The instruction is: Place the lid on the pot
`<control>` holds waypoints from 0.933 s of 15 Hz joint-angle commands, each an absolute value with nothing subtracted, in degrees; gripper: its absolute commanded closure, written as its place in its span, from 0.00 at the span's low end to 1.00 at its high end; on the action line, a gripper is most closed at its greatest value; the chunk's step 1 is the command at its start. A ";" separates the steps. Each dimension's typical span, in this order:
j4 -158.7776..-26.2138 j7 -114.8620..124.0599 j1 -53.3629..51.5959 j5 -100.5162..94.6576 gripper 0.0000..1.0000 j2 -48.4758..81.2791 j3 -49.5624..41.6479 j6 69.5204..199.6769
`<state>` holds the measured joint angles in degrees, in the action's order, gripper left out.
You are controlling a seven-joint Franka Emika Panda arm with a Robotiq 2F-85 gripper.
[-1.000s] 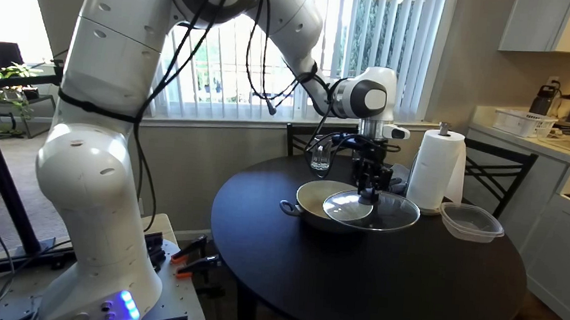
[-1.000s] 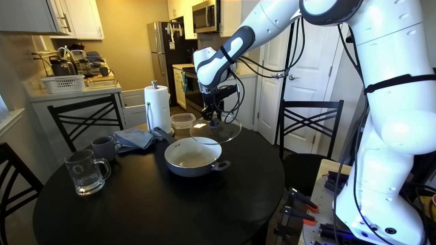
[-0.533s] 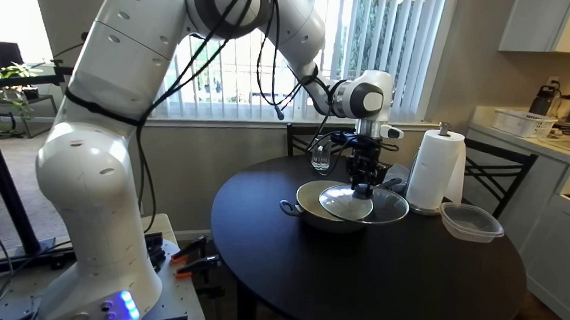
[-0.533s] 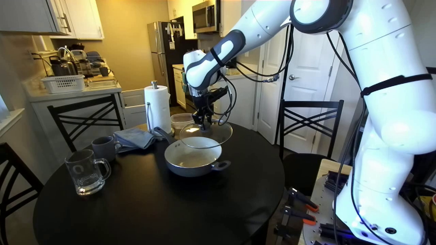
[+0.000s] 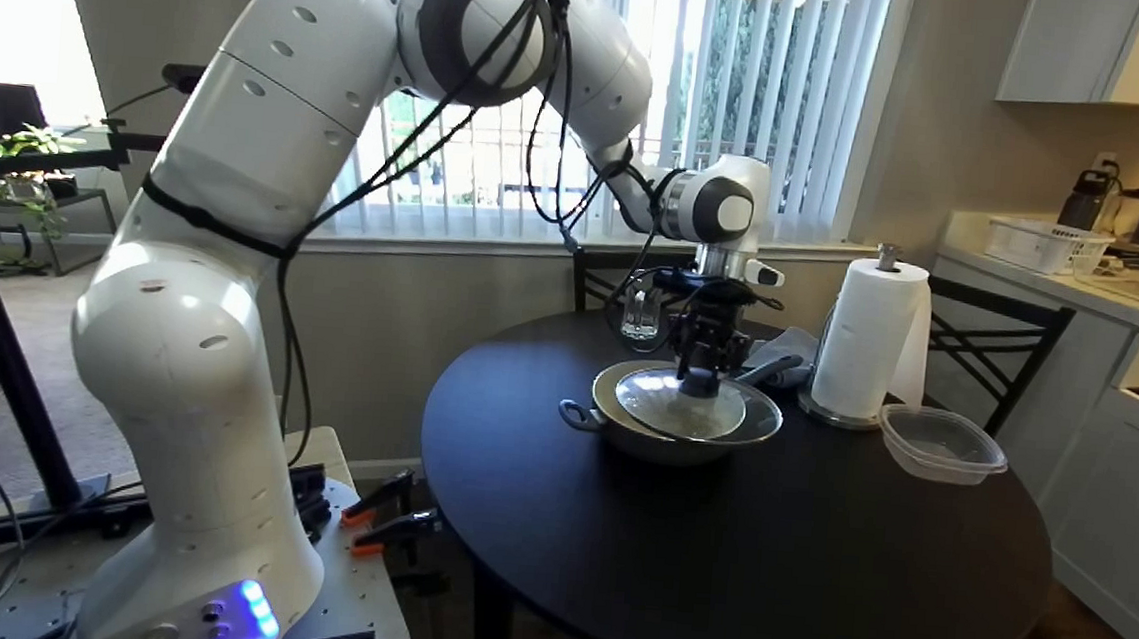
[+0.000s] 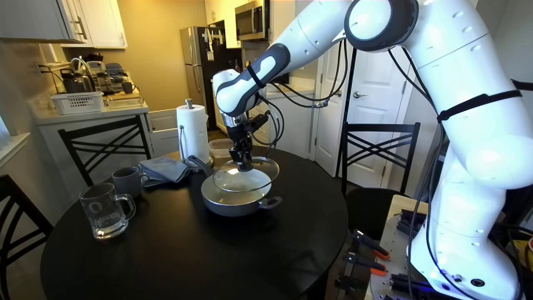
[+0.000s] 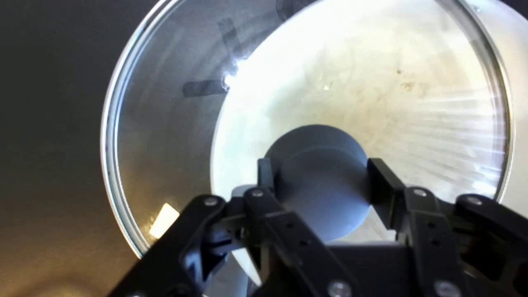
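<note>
The lid is clear glass with a metal rim and shows in both exterior views (image 5: 643, 410) (image 6: 268, 170) and in the wrist view (image 7: 165, 136). My gripper (image 5: 699, 369) (image 6: 245, 163) (image 7: 318, 175) is shut on the lid's dark round knob (image 7: 324, 202), a finger on each side. The pot (image 5: 655, 453) (image 6: 231, 209) stands on the table, pale inside, with a dark outside. The lid hangs partly over the pot, slightly tilted and off centre. In the wrist view the lid's left part lies over dark table, and the pot (image 7: 519, 136) shows past its right rim.
The pot's long handle (image 6: 202, 165) points toward a paper towel roll (image 5: 869, 340) (image 6: 195, 135). A clear plastic container (image 5: 942, 446) stands beside the roll. A glass mug (image 6: 106, 212), a grey mug (image 6: 127, 182) and a folded blue cloth (image 6: 164, 169) stand on the round table (image 5: 742, 572).
My gripper has carried the lid down and to the left in both exterior views, so it overlaps more of the pot. The pot has not moved.
</note>
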<state>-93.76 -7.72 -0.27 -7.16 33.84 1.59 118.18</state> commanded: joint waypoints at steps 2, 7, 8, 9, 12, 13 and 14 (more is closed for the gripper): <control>-90.78 -13.98 -0.20 -6.88 0.67 34.76 3.25 113.52; -88.30 -17.79 -0.40 -6.99 0.67 36.57 4.41 112.30; -87.84 -18.92 -0.39 -6.69 0.67 36.89 4.93 111.99; -87.32 -19.58 -0.51 -6.71 0.67 37.40 5.19 111.92; -85.60 -21.26 -0.99 -6.78 0.67 38.66 6.06 110.27; -85.07 -21.61 -1.19 -6.75 0.67 38.82 6.24 109.59; -84.55 -21.79 -1.39 -6.80 0.67 39.05 6.28 109.05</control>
<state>-87.25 -19.02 -0.98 -7.23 38.29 5.57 112.43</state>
